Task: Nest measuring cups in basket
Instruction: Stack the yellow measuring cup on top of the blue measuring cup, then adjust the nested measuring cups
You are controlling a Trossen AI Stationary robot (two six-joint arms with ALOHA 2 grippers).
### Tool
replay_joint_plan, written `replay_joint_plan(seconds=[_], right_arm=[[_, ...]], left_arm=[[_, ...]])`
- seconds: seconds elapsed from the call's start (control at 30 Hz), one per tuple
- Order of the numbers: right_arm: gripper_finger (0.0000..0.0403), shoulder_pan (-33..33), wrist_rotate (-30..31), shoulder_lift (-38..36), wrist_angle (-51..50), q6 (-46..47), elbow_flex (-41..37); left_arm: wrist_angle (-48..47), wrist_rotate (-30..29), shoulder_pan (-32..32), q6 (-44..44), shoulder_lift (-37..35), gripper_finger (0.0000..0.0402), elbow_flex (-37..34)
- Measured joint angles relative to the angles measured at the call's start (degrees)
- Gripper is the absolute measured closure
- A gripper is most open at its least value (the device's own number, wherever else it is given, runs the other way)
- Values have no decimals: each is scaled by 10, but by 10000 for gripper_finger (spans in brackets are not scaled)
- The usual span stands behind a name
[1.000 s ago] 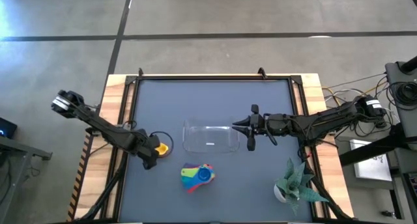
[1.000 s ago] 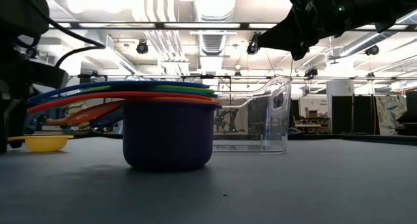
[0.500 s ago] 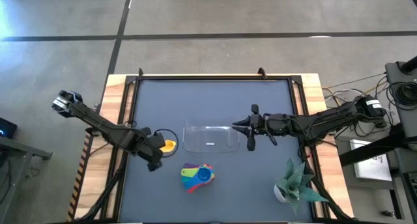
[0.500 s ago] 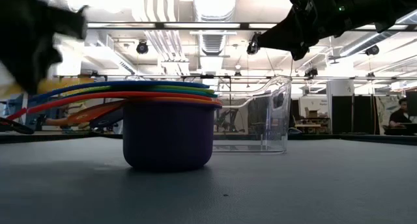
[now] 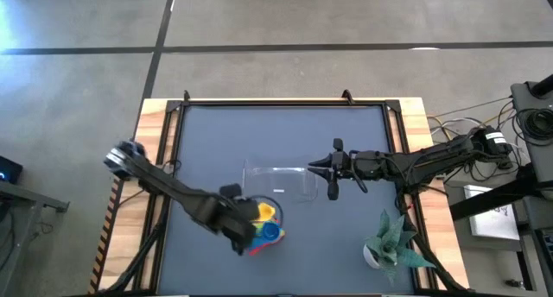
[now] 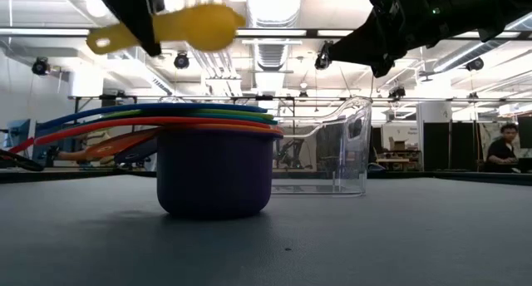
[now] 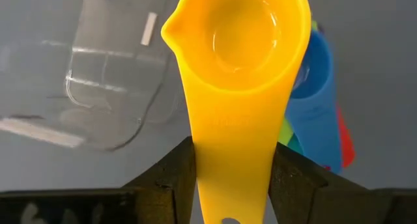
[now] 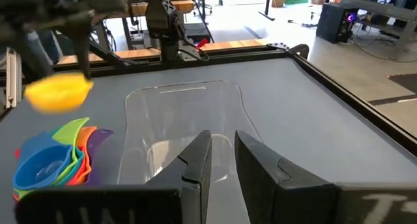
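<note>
My left gripper [image 7: 231, 160] is shut on the yellow measuring cup [image 5: 264, 212], which hangs in the air over the stack of nested cups [image 5: 262, 232]. In the low view the yellow cup [image 6: 204, 26] is well above the stack [image 6: 214, 174]. The stack has the purple cup at the bottom and the light blue cup [image 7: 317, 87] on top, and rests on the table by its base. The clear basket [image 5: 278, 180] stands just beyond the stack. My right gripper [image 8: 223, 155] hovers above the basket's right end [image 6: 353, 145], its fingers a narrow gap apart and empty. My left gripper pinches the yellow cup's handle [image 7: 229, 136] between its two fingers [image 7: 174, 175], on the handle's two side edges. The fingers cross the handle, coming from the table's left and slanting steeply down. The cup is lifted clear, open side up, with its bowl [image 7: 251, 35] pointing away from the gripper.
A potted green plant [image 5: 393, 245] stands at the table's near right corner. The table has a raised dark rail and wooden edges [image 5: 155, 159]. Bare grey tabletop [image 5: 259, 133] lies beyond the basket.
My left gripper has lifted the yellow cup off the table's left part. It has carried the cup toward the right and near edge and up, and the cup now hangs over the stack of cups. My right arm has kept still.
</note>
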Motion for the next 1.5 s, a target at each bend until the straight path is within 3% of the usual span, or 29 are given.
replay_joint_plan(seconds=[0.17, 0.4, 0.7, 1.2, 1.27, 1.4, 1.5], right_arm=[[346, 0, 0, 0, -3, 0, 0], [346, 0, 0, 0, -3, 0, 0], [346, 0, 0, 0, -6, 6, 0], [346, 0, 0, 0, -7, 5, 0], [346, 0, 0, 0, -7, 7, 0], [346, 13, -21, 0, -5, 9, 3], [346, 36, -35, 0, -2, -15, 16]], left_arm=[[-73, 2, -4, 19, 99, 267, 95], [-78, 47, -10, 32, 158, 265, 162], [-91, 73, -13, 12, 174, 258, 161], [-91, 82, -13, 40, 172, 156, 161], [-105, 65, -14, 64, 171, 146, 161], [-178, -30, -26, 52, 158, 134, 153], [-161, -42, -34, 40, 117, 135, 123]])
